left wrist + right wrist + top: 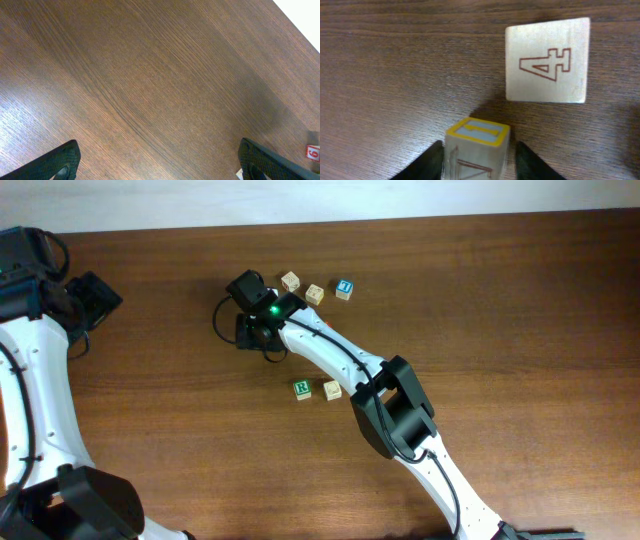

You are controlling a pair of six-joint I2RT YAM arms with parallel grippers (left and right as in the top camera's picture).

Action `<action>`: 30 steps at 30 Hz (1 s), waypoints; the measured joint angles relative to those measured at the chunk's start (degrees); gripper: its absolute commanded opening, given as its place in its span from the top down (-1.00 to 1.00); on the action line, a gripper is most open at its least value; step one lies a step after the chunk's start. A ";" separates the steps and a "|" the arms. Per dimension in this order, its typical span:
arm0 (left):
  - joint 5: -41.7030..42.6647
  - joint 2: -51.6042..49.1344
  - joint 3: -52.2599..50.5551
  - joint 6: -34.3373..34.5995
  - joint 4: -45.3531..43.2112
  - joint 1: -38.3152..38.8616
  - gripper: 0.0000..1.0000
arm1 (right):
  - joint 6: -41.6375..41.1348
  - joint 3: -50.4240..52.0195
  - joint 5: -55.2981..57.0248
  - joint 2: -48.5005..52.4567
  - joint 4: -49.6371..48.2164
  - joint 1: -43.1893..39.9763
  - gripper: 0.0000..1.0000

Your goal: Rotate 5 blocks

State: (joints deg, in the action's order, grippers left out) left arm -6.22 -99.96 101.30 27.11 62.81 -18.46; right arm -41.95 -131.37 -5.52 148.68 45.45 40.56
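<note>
The right arm reaches from the table's near edge diagonally across the middle, elbow raised, wrist bent down toward the far edge. The right gripper points at the table. In the wrist view its two fingers flank the yellow-edged block, jaws partly open and each pad just beside a side of the cube. Whether they press it I cannot tell.

The left arm curves along the left edge, and the left gripper hangs near the far left corner. Its jaws stand wide apart over bare wood with nothing between them.

The overhead view shows five cubes in the open. Two are tan far blocks, near the far edge and just right of the right wrist. The blue-topped cube sits just beside them. The green R block and the tan near block sit side by side mid-table, close against the right forearm.

The right wrist view shows two cubes. The yellow-edged block is pale wood, its top face pale blue inside a yellow border, with brown line-work on its front. The numeral block lies apart from it, its plain wood face carrying an outlined brown "4". I cannot match these two with the overhead ones.

A red-marked cube face shows at the right border of the left wrist view.
</note>
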 measured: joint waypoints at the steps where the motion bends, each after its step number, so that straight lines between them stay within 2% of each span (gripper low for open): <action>1: 0.00 0.00 0.00 -0.02 0.02 0.00 -0.99 | 0.02 0.00 0.09 0.00 0.04 0.00 0.30; 10: 0.00 0.00 0.00 0.00 0.00 0.00 -0.98 | 1.25 -2.21 -1.11 0.00 8.79 0.00 0.33; 19: 0.00 0.00 0.00 0.00 0.02 0.00 -0.98 | 6.60 -4.44 -7.85 0.00 30.91 0.13 0.30; 21: 0.00 0.00 0.00 0.00 0.02 0.00 -0.99 | 7.74 -4.39 -7.98 0.00 34.10 0.57 0.24; 30: 0.00 0.00 0.00 0.00 0.02 0.00 -0.99 | 9.88 -4.37 -7.41 0.00 35.78 4.22 0.07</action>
State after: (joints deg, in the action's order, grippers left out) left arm -6.22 -99.96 101.30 27.11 62.83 -18.46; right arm -32.08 -135.74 -12.93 148.68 81.23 44.77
